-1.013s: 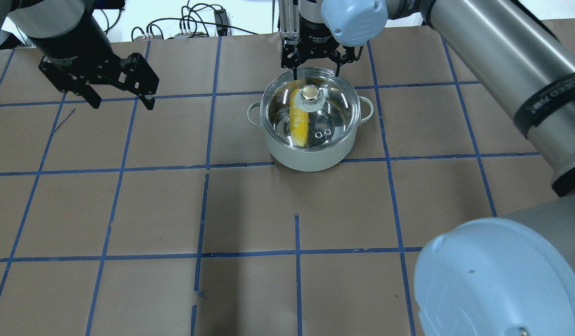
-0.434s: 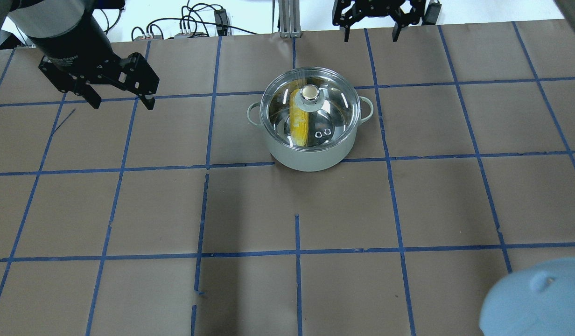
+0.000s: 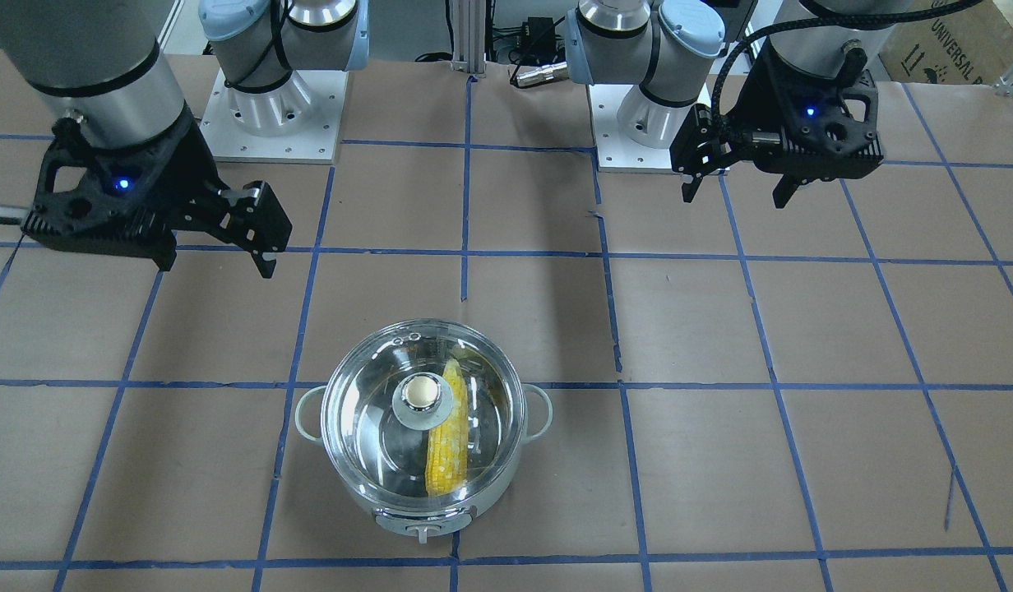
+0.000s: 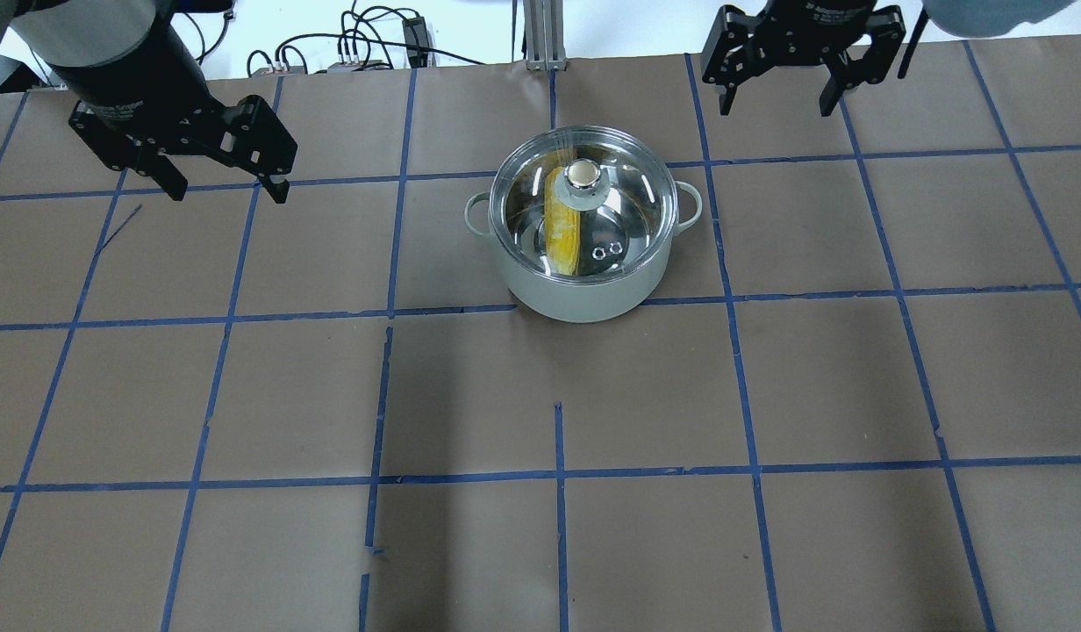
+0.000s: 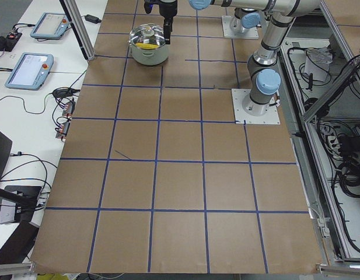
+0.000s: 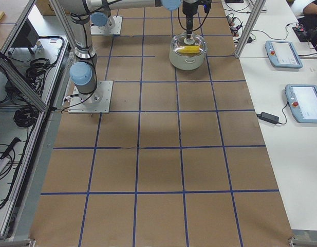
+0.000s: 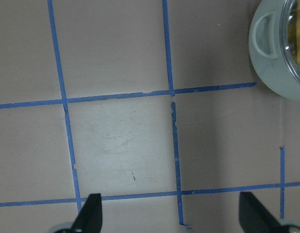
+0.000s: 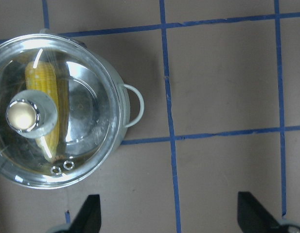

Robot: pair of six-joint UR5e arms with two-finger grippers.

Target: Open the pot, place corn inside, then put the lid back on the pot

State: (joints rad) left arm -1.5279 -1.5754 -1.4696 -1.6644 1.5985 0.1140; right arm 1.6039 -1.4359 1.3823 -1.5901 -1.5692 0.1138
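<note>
The pale mint pot [image 4: 584, 294] stands on the brown table, right of the far middle. The clear glass lid [image 4: 633, 189] sits on it, with its beige-topped knob [image 4: 582, 174] in the centre. The yellow corn [image 4: 561, 230] lies inside, seen through the glass. The pot [image 3: 428, 516], lid [image 3: 367, 427] and corn [image 3: 446, 448] also show in the front view. My right gripper [image 4: 776, 107] is open and empty, up and to the right of the pot. My left gripper [image 4: 229, 189] is open and empty, far to the pot's left. In the right wrist view the lid [image 8: 86, 97] is at the left.
Blue tape lines grid the brown table cover [image 4: 558, 404]. Cables [image 4: 356, 44] and an aluminium post [image 4: 540, 35] stand at the far edge. The arms' base plates [image 3: 268, 123] are on the robot's side. The pot's handle [image 7: 266, 39] is in the left wrist view's top right corner.
My right gripper, open just behind the lidded pot a second ago, has pulled away to the right. The lid stays on the pot. My left gripper has barely moved.
</note>
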